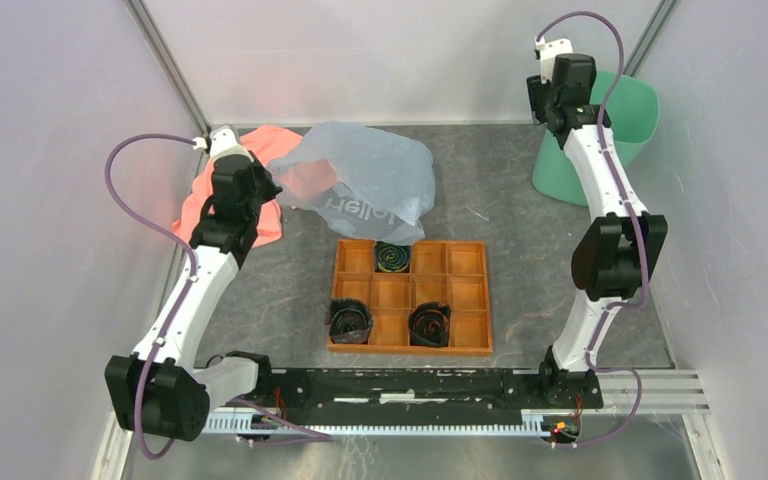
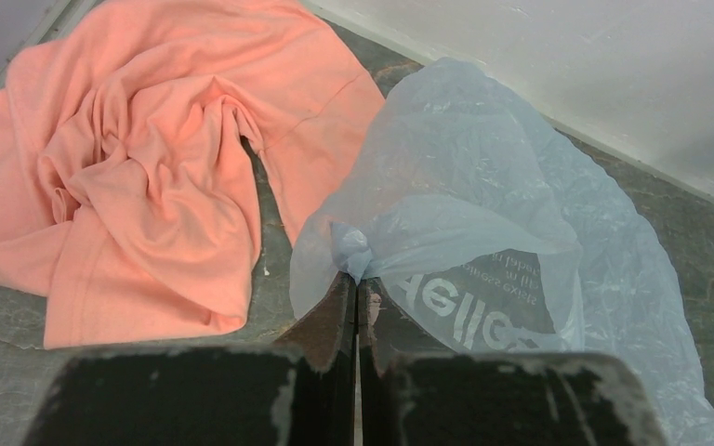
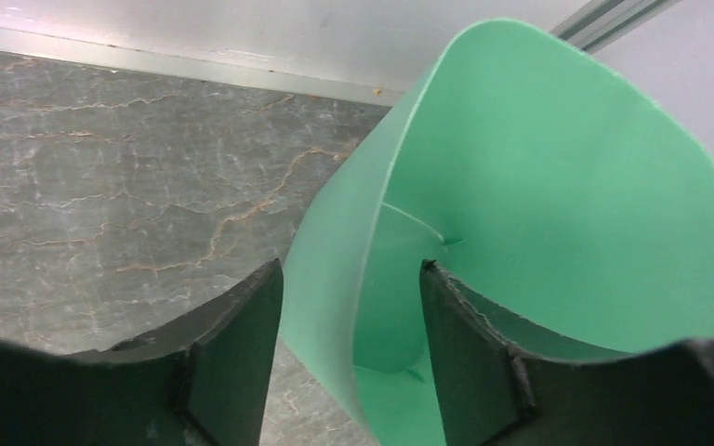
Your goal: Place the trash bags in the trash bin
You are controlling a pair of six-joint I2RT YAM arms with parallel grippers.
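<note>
Pale walls [image 1: 50, 100] enclose a grey marbled tabletop [image 1: 520, 200].

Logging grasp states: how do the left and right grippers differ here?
The left gripper is shut, pinching a bunched fold of the bag; the right gripper is open, gripping nothing. The left gripper sits by the cloth, far left; the right gripper straddles the bin wall, far right. Both are at a task thing.

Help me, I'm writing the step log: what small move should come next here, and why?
Probably close the right gripper: its fingers stand open either side of the wall of the mint-green plastic bin, so gripping would steady it. The left gripper is already shut on a bunched fold of the translucent pale blue plastic bag, so the bag looks ready to carry over.
</note>
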